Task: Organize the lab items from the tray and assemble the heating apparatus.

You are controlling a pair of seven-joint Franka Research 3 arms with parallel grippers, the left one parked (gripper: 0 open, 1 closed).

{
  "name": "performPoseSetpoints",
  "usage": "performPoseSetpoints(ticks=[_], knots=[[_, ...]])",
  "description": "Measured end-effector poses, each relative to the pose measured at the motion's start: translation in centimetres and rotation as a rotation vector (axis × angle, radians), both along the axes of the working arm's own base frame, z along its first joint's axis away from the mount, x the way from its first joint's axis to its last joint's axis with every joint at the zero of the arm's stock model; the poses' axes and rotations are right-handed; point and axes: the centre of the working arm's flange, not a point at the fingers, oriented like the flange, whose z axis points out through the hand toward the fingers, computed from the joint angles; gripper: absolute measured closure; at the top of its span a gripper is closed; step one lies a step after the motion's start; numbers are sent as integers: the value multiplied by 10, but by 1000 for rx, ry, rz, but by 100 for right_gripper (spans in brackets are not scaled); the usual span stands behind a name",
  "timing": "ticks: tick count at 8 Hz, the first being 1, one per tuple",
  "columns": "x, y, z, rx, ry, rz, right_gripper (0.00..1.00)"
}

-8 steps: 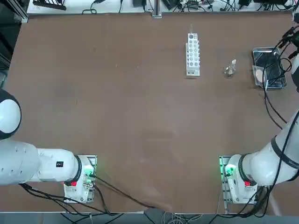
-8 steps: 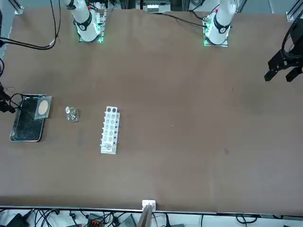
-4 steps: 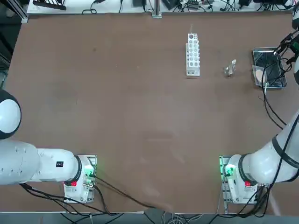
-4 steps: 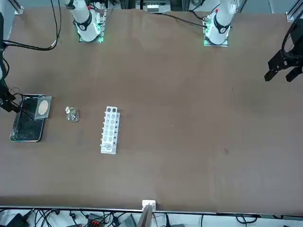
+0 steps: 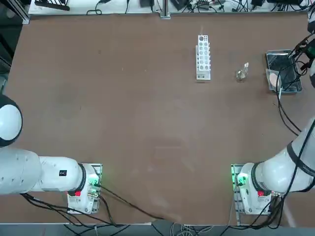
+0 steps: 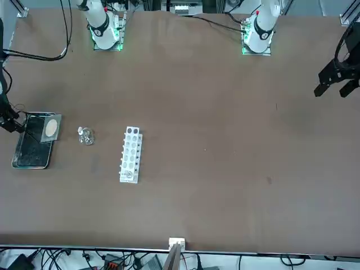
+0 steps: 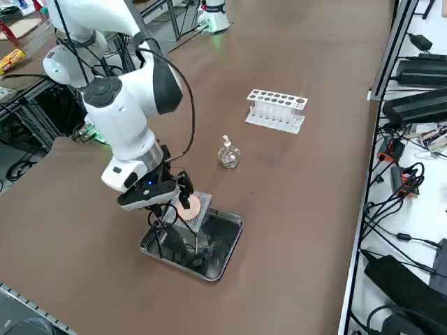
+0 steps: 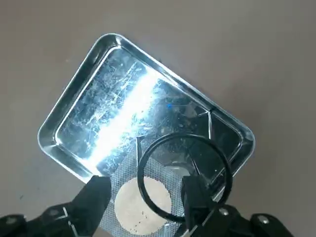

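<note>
The shiny metal tray (image 8: 97, 111) lies near the table's right edge, also seen in the right side view (image 7: 225, 252). In it stands the black wire ring stand (image 8: 182, 136), its thin legs (image 7: 165, 241) reaching the dark floor. The grey mesh with tan disc (image 8: 142, 198) lies at the tray's end under the ring. My right gripper (image 8: 145, 186) hovers over that end, open, its fingers straddling the ring's rim without closing on it. The small clear glass piece (image 7: 228, 155) stands on the table between tray and rack.
A white test-tube rack (image 5: 203, 56) stands on the table left of the glass piece (image 5: 241, 73). A black cable loops from the right arm over the tray (image 5: 284, 87). The table's right edge runs close beside the tray.
The right gripper has shifted slightly over the tray's end. The tray, mesh, glass piece and rack lie where they were.
</note>
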Motion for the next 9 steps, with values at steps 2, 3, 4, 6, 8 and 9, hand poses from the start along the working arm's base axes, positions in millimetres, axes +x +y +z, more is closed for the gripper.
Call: performPoseSetpoints(ticks=[2,3,4,6,8,9], knots=[[1,0,-11,3,-2,-19,16],[2,-1,-14,-8,-8,-25,18],[3,-3,-16,-21,-12,-28,22],[3,-4,-20,-28,-11,-30,29],[3,-4,-20,-24,-15,-36,36],[3,-4,-20,-23,-15,-36,36]])
